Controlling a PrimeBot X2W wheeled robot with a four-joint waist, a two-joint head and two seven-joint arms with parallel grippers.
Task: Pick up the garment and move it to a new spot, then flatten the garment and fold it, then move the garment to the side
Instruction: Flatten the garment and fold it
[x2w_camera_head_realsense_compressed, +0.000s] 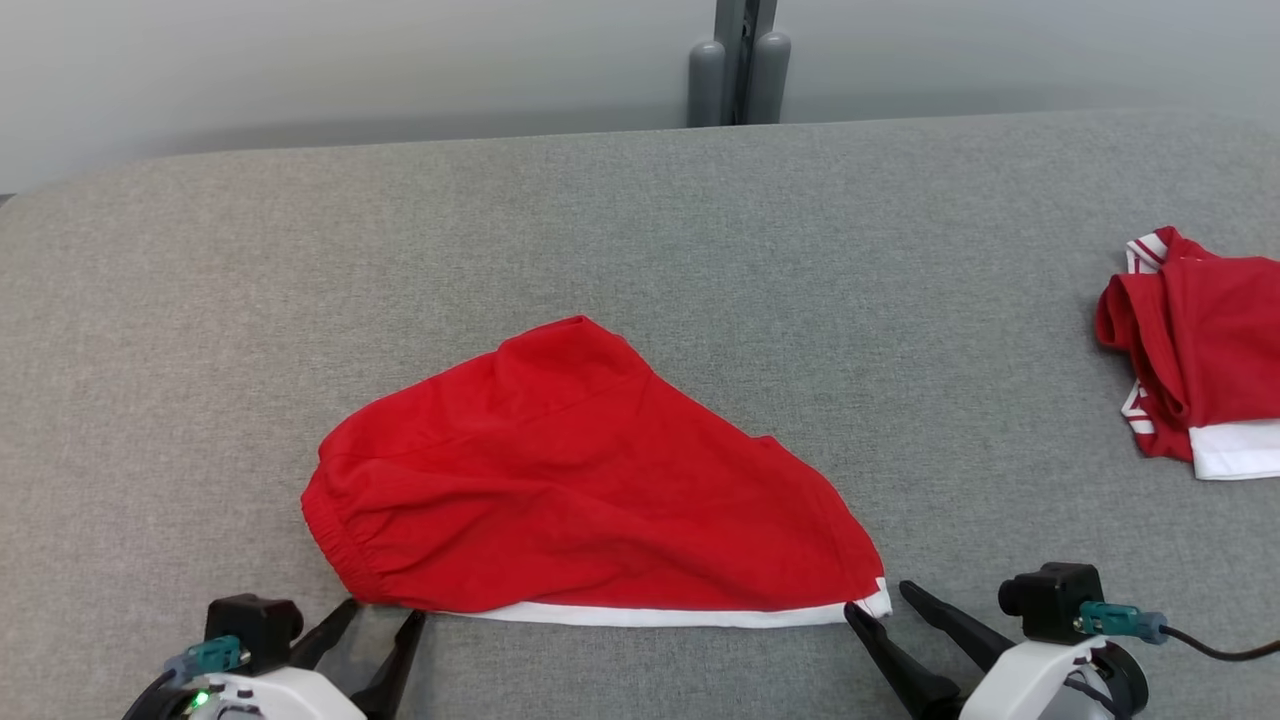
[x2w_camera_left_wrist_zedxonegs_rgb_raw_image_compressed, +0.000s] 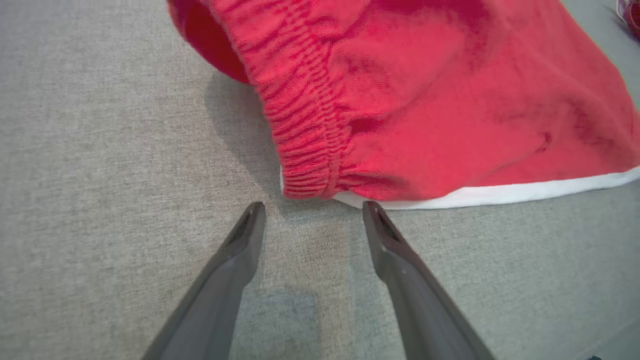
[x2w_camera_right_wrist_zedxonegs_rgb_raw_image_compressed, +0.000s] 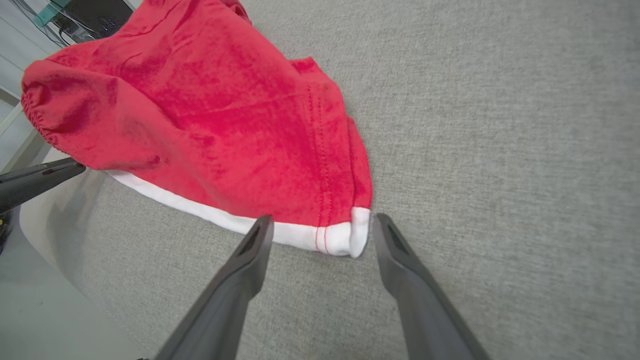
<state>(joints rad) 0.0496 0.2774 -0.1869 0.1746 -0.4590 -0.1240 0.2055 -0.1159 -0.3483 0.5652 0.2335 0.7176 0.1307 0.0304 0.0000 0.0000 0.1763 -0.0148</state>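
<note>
The second red garment (x2w_camera_head_realsense_compressed: 1200, 360) at the bench's (x2w_camera_head_realsense_compressed: 300, 250) right runs off the picture's edge, hiding its shape. The garment (x2w_camera_head_realsense_compressed: 590, 480) covers its own lower layer, and the left wrist view crops its far part. The left hand (x2w_camera_head_realsense_compressed: 383, 610) and right hand (x2w_camera_head_realsense_compressed: 878, 597) are cut off at the near edge. Whether the right hand's fingers (x2w_camera_right_wrist_zedxonegs_rgb_raw_image_compressed: 245, 260) touch the white hem is unclear.

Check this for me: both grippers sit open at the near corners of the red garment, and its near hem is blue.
Wrong on the hem: the head view shows the near hem of the red garment is white, not blue. The left gripper and right gripper do sit open at its near corners.
</note>
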